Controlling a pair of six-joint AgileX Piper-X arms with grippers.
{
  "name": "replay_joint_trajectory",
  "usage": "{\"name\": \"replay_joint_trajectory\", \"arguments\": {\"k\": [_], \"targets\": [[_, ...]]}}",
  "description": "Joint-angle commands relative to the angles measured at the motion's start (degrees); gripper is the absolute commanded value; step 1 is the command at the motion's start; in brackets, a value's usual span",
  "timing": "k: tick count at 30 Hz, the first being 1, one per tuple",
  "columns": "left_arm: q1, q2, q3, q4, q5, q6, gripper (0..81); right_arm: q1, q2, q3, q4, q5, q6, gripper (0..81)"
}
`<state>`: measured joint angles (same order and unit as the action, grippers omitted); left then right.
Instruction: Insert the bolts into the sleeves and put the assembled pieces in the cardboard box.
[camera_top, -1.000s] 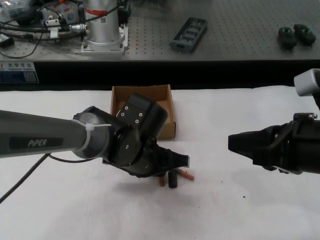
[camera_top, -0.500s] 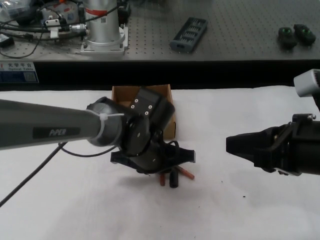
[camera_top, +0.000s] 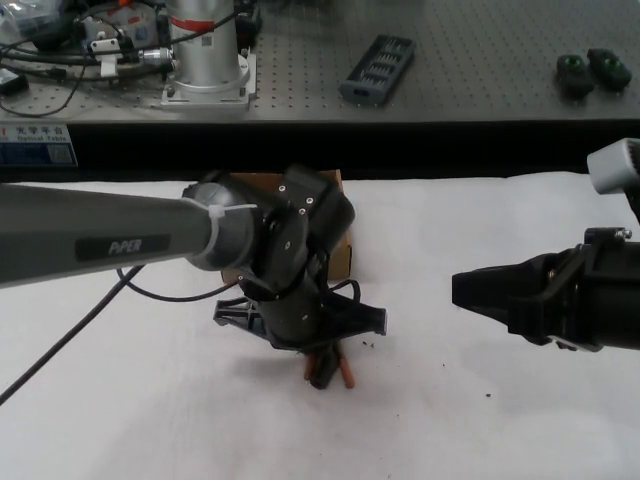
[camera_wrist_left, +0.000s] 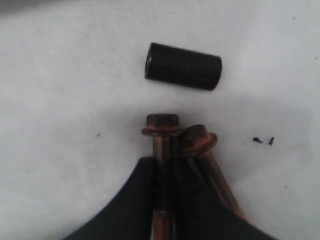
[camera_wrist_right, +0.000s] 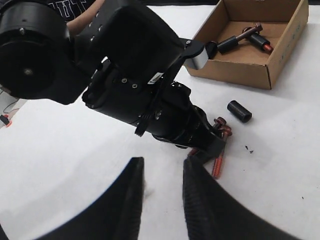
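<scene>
Within left pincer (camera_wrist_left: 162, 165) grip — one bolt (camera_wrist_left: 161, 126)

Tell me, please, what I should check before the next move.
1. Bolt in the left gripper: ok, its shaft sits between the fingers.
2. Second bolt clear of that grip: not ok, it touches the held bolt and runs under one finger.
3. Sleeve free to pick: ok, it lies alone, apart from both bolts.
4. Right gripper ready: ok, open.
5. Room in the box: ok, two assembled pieces inside, bare floor left.
</scene>
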<state>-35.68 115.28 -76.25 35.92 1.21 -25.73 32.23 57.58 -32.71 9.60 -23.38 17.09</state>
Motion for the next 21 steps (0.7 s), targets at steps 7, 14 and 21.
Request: {"name": "replay_joint_trajectory", "arguments": {"k": [7,14,21], "targets": [[-0.29,-13.04,2.26,2.53,-6.13,3.34,0.6,-0.07,3.44,-0.01,0.32,1.58,-0.09,21.4],[1.43,-24.42,11.32,-6.27,-7.53,3.71,0.6,-0.07,13.30,-1.25,-0.41,1.36,8.57,21.4],[7.82,-41.26,27.17,-18.05,-5.82,1.24,0.6,5.22,24.42,-12.30,8.32,9.06,0.80,21.4]]}}
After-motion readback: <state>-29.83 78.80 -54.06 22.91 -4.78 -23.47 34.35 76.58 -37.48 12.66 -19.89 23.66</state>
